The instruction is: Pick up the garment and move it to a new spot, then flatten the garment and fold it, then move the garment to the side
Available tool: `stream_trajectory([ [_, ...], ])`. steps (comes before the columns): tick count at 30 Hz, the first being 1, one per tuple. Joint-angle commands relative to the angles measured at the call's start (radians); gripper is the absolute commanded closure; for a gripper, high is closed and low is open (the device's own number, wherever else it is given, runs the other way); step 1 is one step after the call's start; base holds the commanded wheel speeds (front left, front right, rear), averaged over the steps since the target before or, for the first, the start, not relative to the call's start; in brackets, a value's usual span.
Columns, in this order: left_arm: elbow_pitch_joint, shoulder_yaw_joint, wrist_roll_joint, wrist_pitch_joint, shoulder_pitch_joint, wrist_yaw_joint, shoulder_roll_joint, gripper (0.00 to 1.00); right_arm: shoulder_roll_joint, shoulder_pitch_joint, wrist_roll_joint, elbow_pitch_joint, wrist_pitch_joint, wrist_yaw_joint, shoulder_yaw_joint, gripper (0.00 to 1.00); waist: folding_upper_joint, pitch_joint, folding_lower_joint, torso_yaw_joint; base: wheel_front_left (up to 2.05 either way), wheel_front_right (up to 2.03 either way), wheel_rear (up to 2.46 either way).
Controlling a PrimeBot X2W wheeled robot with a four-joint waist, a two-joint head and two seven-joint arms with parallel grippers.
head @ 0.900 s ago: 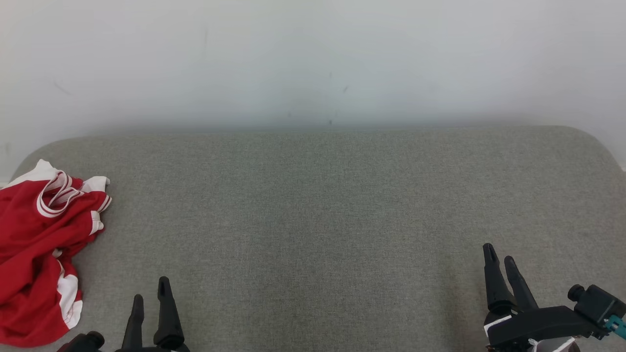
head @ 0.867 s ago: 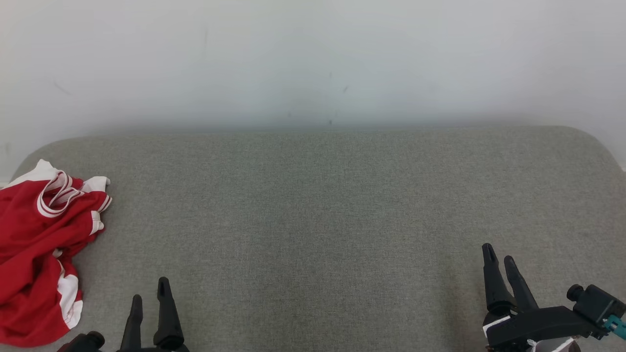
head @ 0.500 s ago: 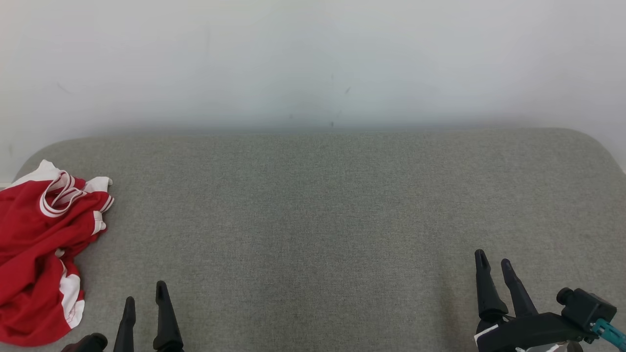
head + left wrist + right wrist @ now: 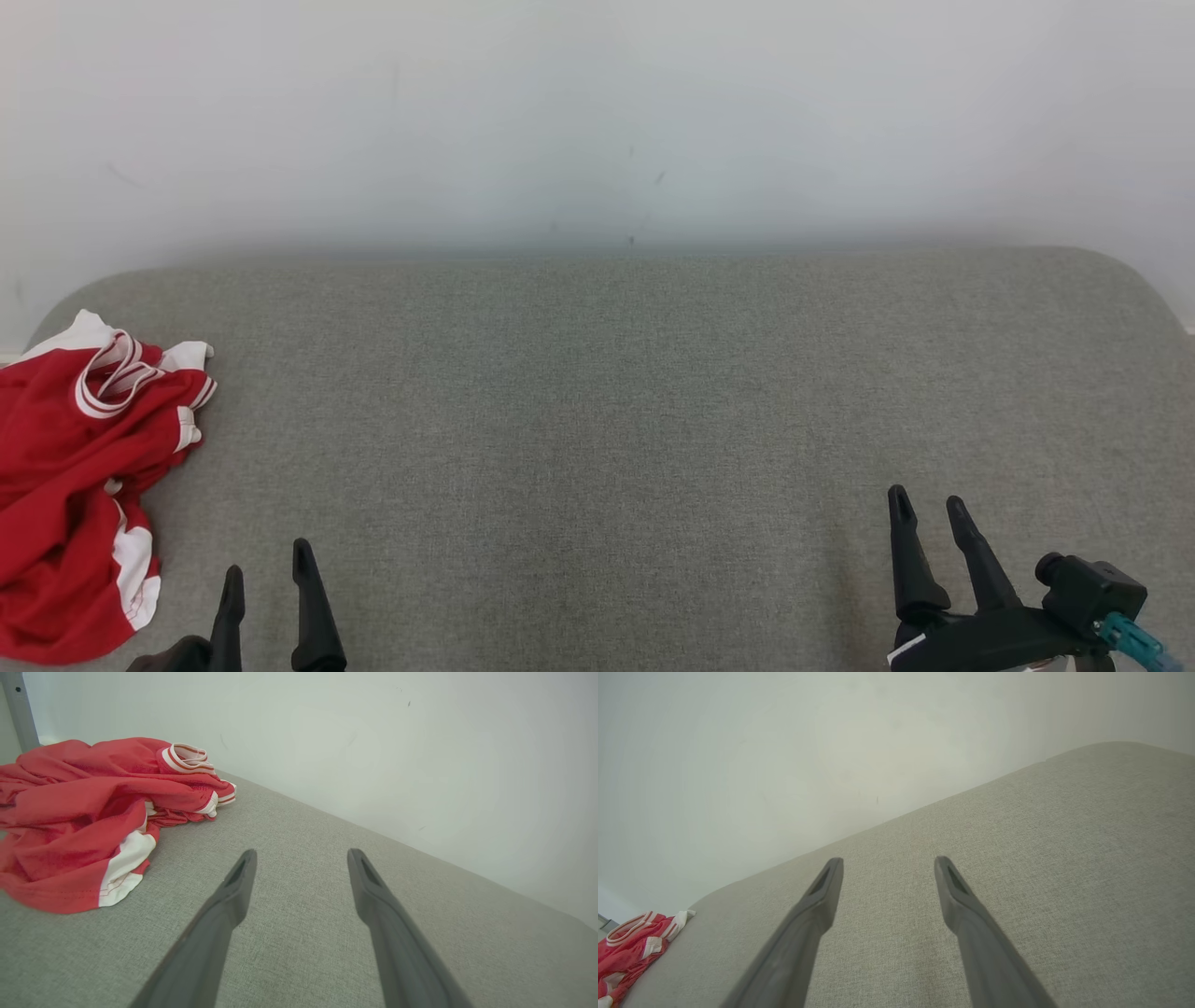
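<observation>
A crumpled red garment with white trim lies in a heap at the left end of a grey fabric surface. It also shows at the upper left of the left wrist view, garment, and at the bottom left corner of the right wrist view, garment. My left gripper sits at the lower left, just right of the heap, open and empty. At the lower right my right gripper is open too, far from the cloth, with nothing between its fingers.
A pale wall runs directly behind the grey surface. The surface has rounded far corners at the left and right. A grey metal post stands behind the heap in the left wrist view.
Both grippers have sunk lower in the head view; the right one has also shifted a little left. The whole picture has shifted slightly. The garment lies as before.
</observation>
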Motion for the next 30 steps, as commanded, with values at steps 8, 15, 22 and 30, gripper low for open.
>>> stream_trajectory([
  [8,-0.014,-0.004,0.090,-0.014,0.012,0.008,0.028,0.00,-0.008,-0.005,-0.084,0.000,-0.036,-0.001,0.013,0.00,-0.0001,-0.007,0.0000,0.005,0.00,0.00,0.00],
  [15,-0.017,-0.018,0.137,0.000,0.016,-0.011,0.056,0.00,-0.008,0.002,-0.134,0.002,-0.056,-0.002,0.017,0.00,-0.0001,-0.010,0.0000,0.007,0.00,0.00,0.00],
  [22,-0.014,-0.015,0.179,-0.012,0.017,-0.025,0.084,0.00,-0.008,0.004,-0.189,0.002,-0.077,-0.002,0.028,0.00,-0.0001,-0.012,0.0000,0.008,0.00,0.00,0.00],
  [30,-0.003,-0.008,0.227,-0.034,0.028,-0.027,0.109,0.00,-0.008,0.013,-0.245,-0.005,-0.099,-0.002,0.031,0.00,-0.0001,-0.013,0.0000,0.006,0.00,0.00,0.00],
])
